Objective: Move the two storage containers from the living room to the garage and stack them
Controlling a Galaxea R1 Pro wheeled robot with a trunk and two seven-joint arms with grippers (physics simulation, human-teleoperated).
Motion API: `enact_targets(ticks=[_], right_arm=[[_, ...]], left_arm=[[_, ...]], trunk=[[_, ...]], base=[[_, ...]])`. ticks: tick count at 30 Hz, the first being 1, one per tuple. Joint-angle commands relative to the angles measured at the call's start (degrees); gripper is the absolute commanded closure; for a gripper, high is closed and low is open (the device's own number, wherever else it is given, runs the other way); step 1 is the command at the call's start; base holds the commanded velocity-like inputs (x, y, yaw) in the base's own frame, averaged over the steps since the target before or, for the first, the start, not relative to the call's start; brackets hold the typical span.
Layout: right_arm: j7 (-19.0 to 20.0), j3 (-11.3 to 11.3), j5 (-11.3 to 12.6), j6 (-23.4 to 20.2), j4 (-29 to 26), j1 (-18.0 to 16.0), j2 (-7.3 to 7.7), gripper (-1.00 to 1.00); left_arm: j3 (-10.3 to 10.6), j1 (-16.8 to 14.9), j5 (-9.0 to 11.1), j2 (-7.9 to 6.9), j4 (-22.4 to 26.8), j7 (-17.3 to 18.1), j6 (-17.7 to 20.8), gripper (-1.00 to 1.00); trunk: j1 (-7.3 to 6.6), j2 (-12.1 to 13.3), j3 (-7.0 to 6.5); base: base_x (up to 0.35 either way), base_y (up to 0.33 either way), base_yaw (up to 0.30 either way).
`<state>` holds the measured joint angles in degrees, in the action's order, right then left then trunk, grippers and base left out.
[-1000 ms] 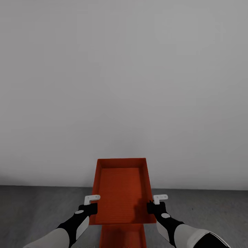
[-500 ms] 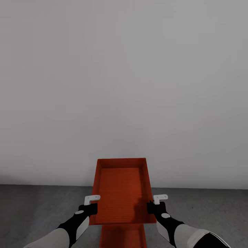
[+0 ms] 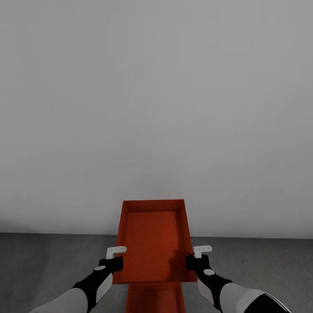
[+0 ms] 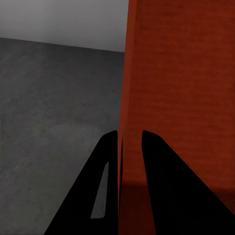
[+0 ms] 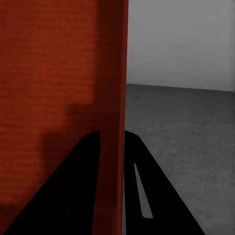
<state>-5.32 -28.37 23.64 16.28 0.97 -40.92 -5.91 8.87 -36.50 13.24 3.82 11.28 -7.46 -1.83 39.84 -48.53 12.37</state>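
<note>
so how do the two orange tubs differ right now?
The upper container is held, with the left pincer and right pincer each clamped on a side wall; the lower container sits beneath it, ungripped. The upper shows its whole interior; the lower is mostly covered and cropped. Both share the same orange-red colour.

The upper storage container [image 3: 153, 243] is orange-red with fine ribbing inside; the second container [image 3: 154, 300] below it has the same colour. The floor [image 3: 43, 265] is dark grey and speckled, the wall [image 3: 156, 108] plain white-grey. Both grippers are black with white brackets.
</note>
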Motion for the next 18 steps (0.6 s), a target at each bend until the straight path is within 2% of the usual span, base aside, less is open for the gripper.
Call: enact_targets(ticks=[1, 18], right_arm=[[0.02, 2.97, 0.27, 0.13, 0.18, -0.04, -0.03, 1.00], [0.00, 2.97, 0.27, 0.18, 0.18, -0.04, -0.07, 1.00]], left_arm=[[-0.70, -0.06, 0.12, -0.22, 0.19, -0.63, -4.10, 1.00], [-0.70, -0.06, 0.12, -0.22, 0.21, -0.63, -4.09, 1.00]], trunk=[[0.01, -0.07, 0.08], [0.01, -0.07, 0.17]], base=[[0.000, 0.000, 0.000], [0.000, 0.000, 0.000]])
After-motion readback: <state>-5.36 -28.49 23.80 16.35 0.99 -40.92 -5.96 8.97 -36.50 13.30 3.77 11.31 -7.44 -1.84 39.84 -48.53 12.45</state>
